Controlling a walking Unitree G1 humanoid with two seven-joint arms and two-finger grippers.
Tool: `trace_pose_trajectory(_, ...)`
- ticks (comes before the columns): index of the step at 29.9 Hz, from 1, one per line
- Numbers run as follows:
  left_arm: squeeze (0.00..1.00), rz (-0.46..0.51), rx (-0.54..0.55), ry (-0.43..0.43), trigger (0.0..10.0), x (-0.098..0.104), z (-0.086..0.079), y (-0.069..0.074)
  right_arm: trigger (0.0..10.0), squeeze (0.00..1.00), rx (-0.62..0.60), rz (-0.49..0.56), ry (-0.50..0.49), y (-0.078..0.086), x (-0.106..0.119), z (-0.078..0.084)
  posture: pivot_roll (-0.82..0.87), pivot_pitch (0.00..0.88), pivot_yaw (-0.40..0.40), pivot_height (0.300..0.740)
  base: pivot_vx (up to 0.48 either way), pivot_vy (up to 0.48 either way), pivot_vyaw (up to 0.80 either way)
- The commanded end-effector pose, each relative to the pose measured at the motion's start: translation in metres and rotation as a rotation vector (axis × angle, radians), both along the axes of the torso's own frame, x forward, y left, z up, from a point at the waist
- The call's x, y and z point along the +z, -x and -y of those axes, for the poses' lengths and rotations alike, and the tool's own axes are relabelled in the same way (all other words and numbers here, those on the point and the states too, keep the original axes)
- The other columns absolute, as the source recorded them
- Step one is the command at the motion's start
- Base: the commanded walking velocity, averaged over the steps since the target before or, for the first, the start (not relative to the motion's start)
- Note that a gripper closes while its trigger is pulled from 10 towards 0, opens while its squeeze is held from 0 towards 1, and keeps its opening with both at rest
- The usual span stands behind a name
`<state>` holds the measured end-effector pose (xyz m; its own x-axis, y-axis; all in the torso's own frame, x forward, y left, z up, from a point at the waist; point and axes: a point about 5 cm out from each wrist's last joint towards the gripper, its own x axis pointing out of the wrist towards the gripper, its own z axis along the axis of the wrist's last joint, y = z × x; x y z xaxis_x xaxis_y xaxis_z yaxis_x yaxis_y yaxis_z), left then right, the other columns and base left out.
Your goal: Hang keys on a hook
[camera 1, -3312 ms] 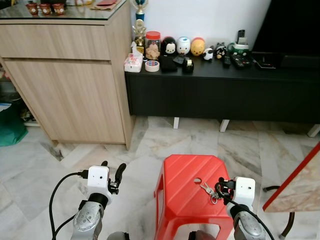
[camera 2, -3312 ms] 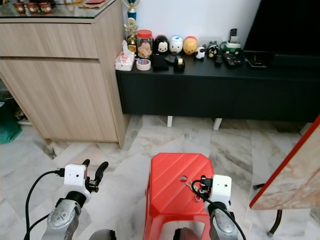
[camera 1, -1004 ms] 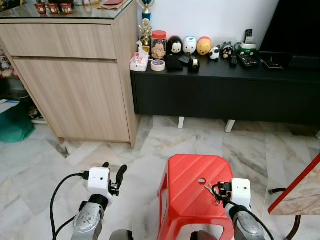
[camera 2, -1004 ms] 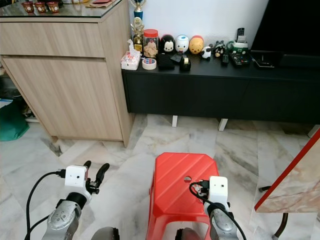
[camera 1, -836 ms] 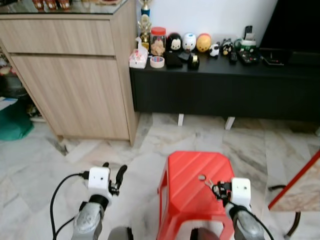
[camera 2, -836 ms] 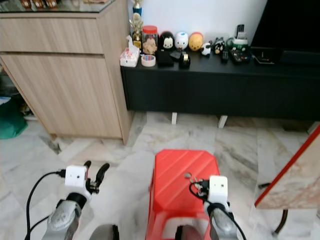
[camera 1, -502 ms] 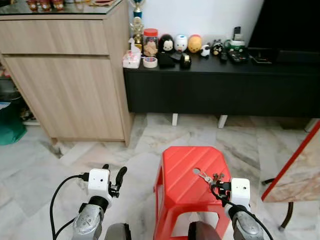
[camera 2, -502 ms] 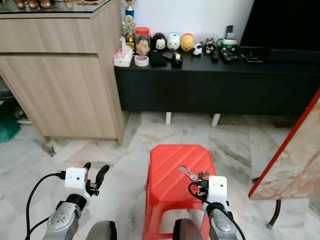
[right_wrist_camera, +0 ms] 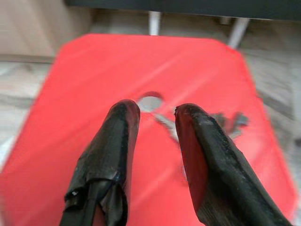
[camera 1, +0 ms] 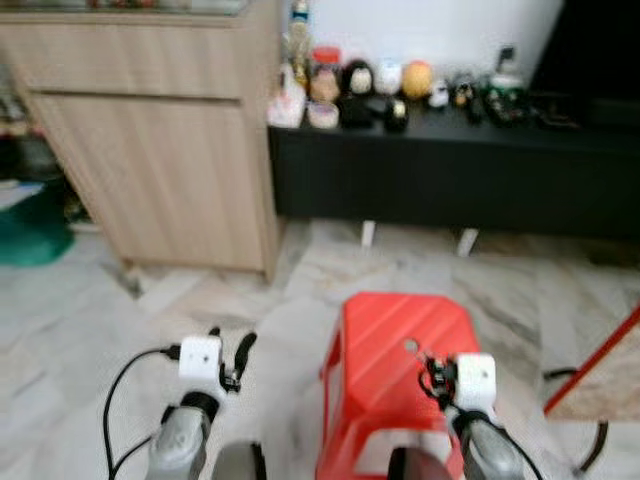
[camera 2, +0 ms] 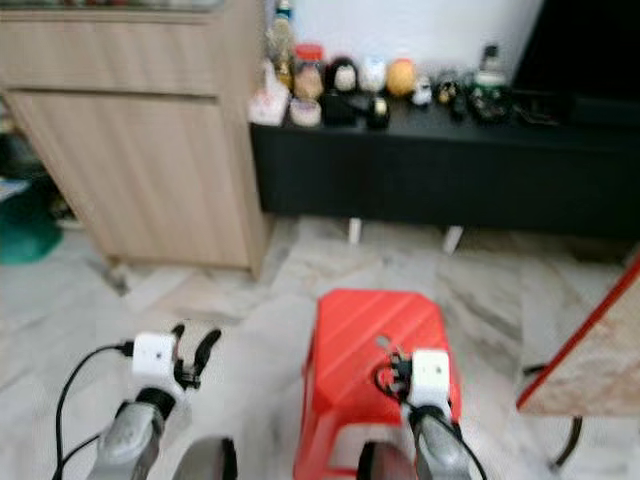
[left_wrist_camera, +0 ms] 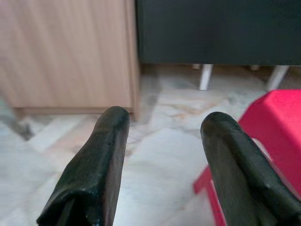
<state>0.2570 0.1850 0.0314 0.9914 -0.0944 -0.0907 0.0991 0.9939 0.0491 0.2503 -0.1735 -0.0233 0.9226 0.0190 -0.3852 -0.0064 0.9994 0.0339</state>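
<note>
On the robot's left, the left gripper [left_wrist_camera: 160, 136] hangs low over the pale marble floor [camera 1: 90, 300], its two black fingers [left_wrist_camera: 101, 160] spread wide with nothing between them. Ahead of it and to its left stands a tall light-wood cabinet [camera 1: 150, 150]; straight ahead of it, well apart, runs a long black low console [camera 1: 450, 170] on white legs, carrying a blurred row of small figurines and jars [camera 1: 370, 85].

Just to the right of that gripper is a red plastic stool [camera 1: 395, 345] with a round hole in its seat. The right gripper [right_wrist_camera: 155, 115] is over this seat, its fingers close together with a narrow gap left between them. The small metal bunch of keys [right_wrist_camera: 225, 120] lies on the red seat just beyond the fingertips, beside the hole, and the blur makes it impossible to tell whether the fingers touch it. In the head views the keys show only as a small pale smear between the hole and the gripper.

Far to the right of the right gripper, a red-edged slab of marble-patterned board [camera 1: 600, 375] leans in at the frame's edge.
</note>
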Motion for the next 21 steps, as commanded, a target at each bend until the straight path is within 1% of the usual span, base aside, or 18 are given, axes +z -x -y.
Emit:
trace_pose_trajectory(1,0.00,-0.024,-0.008,0.016,10.0,-0.0037,0.0040,0.0006,10.0,0.00,-0.024,0.001,0.007,0.0018,-0.0002,0.0084,0.03,0.000,-0.045,0.595,0.000,0.000,0.00)
trace_pose_trajectory(8,0.00,-0.026,-0.008,0.015,10.0,-0.0039,0.0043,0.0008,10.0,0.00,-0.027,-0.007,0.010,0.0025,-0.0012,0.0094,0.02,0.000,-0.046,0.595,0.000,0.000,0.00)
trace_pose_trajectory(21,0.00,-0.022,-0.007,0.012,10.0,-0.0037,0.0035,0.0012,10.0,0.00,-0.030,-0.017,0.016,0.0033,-0.0024,0.0095,0.02,0.000,-0.046,0.595,0.274,0.000,0.00)
